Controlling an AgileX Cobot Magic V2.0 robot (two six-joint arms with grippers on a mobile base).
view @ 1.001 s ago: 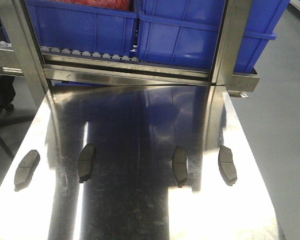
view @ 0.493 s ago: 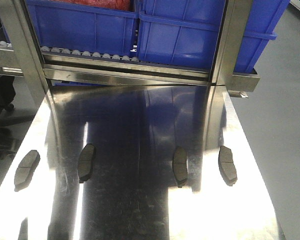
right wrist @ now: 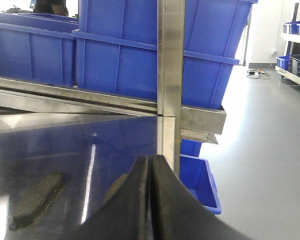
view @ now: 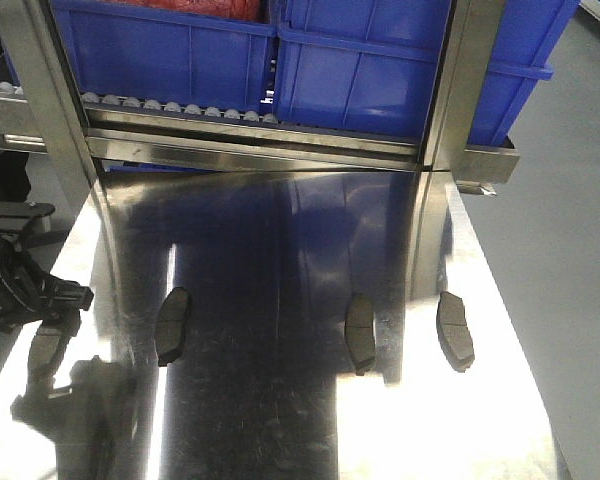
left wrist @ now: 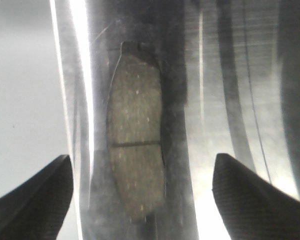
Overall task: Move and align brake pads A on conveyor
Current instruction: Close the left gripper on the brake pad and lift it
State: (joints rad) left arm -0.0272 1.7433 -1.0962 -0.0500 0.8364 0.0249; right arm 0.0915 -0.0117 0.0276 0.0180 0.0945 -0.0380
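Brake pads A (view: 360, 333): four lie friction face up in a loose row on the steel tabletop (view: 270, 430). None is on the conveyor, which shows beyond the table. The left gripper (left wrist: 140, 160) hangs directly over the leftmost pad (left wrist: 136, 150) with its jaws spread wide. The pad sits below and between the two fingers (left wrist: 37, 200), its long axis running away from the wrist, with a gap on either side and no contact. Reading: the spread is set to straddle the pad across its narrow width, so a descent and squeeze would catch the two long edges; a flat pad on slick steel offers little else to hold. The other three pads lie off to that gripper's right, well apart from it and from one another. The right gripper (right wrist: 150, 165) is pinched together on nothing and sits well above table height, with a further pad (right wrist: 37, 197) ahead and to its left. It is probably kept clear so the left arm has room. Judgement: the task is at its start, a first pick in approach. Risk: the pad may skate if one finger lands first.
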